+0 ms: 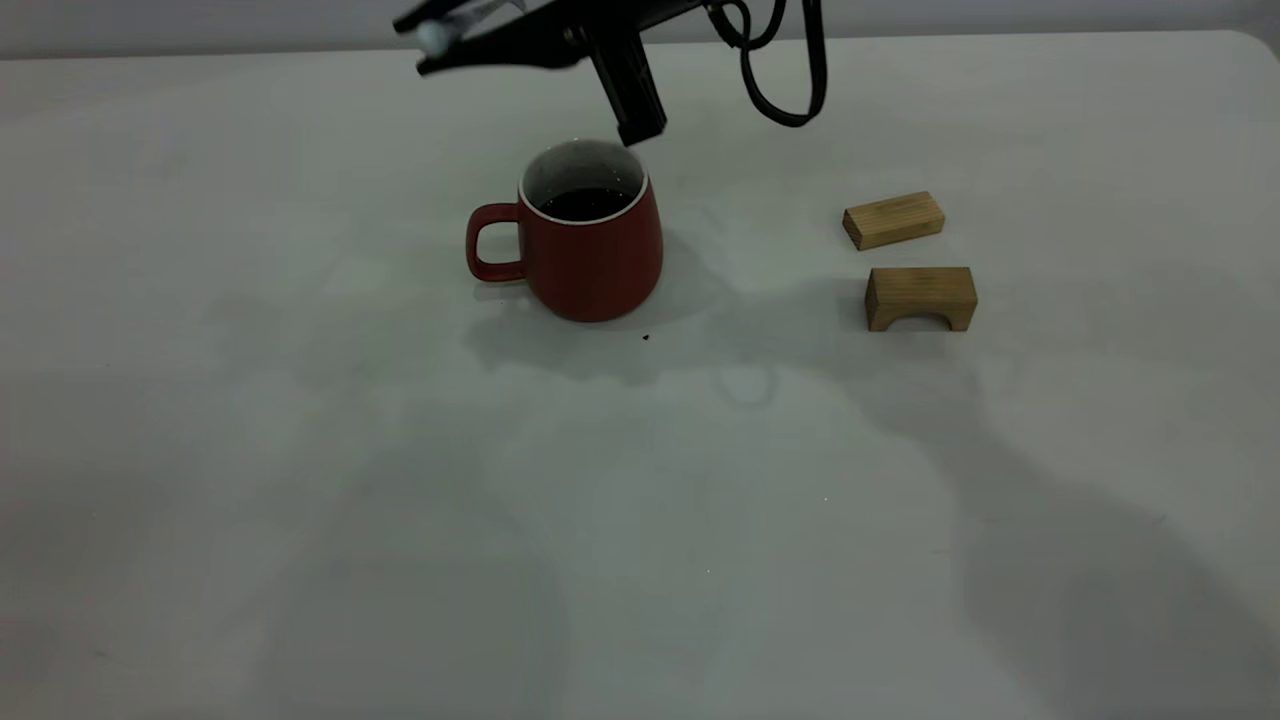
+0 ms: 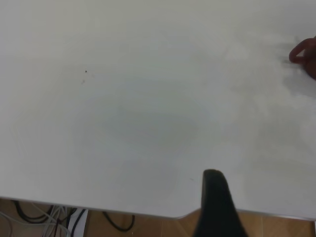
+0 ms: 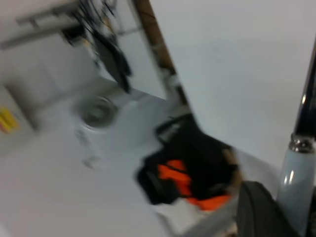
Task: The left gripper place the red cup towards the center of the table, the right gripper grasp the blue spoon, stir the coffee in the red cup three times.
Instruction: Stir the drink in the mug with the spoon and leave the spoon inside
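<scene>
The red cup (image 1: 590,245) stands upright near the middle of the table (image 1: 300,480), handle toward the left, with dark coffee (image 1: 585,203) inside. My right gripper (image 1: 418,45) hovers above and behind the cup, off to its left, shut on the blue spoon (image 1: 433,37). In the right wrist view the spoon's pale blue handle (image 3: 296,177) sits beside one dark finger (image 3: 261,212). The spoon is clear of the cup. My left gripper (image 2: 247,212) is drawn back over the table edge and shows only one finger (image 2: 215,207) with nothing in it. A sliver of the cup (image 2: 307,55) shows far off.
Two tan wooden blocks lie right of the cup: a flat one (image 1: 893,219) and an arched one (image 1: 920,297). A black cable (image 1: 790,80) loops down from the right arm. Cables hang below the table edge (image 2: 118,212).
</scene>
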Motion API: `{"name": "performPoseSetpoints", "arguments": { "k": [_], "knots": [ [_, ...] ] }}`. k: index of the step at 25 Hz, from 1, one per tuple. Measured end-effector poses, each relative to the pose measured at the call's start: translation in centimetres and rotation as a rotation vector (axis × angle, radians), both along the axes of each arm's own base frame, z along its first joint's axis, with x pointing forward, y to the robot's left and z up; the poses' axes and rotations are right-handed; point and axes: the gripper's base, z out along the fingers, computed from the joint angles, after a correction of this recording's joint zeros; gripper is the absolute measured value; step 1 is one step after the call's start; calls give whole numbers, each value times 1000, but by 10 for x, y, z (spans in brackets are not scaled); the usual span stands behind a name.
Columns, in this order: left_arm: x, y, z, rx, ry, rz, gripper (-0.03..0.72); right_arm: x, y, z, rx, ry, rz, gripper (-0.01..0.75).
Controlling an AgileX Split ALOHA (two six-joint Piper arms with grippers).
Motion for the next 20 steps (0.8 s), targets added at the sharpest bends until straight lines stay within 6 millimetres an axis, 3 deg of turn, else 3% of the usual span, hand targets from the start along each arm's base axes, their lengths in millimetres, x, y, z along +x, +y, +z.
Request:
{"name": "performPoseSetpoints", "arguments": {
  "k": [9,20],
  "knots": [
    [0,0,0,-1,0,1,555,4,1,1,90,339,-165,133],
    [0,0,0,-1,0,1,555,22,-4,-32,183,882,-385,133]
  ]
}}
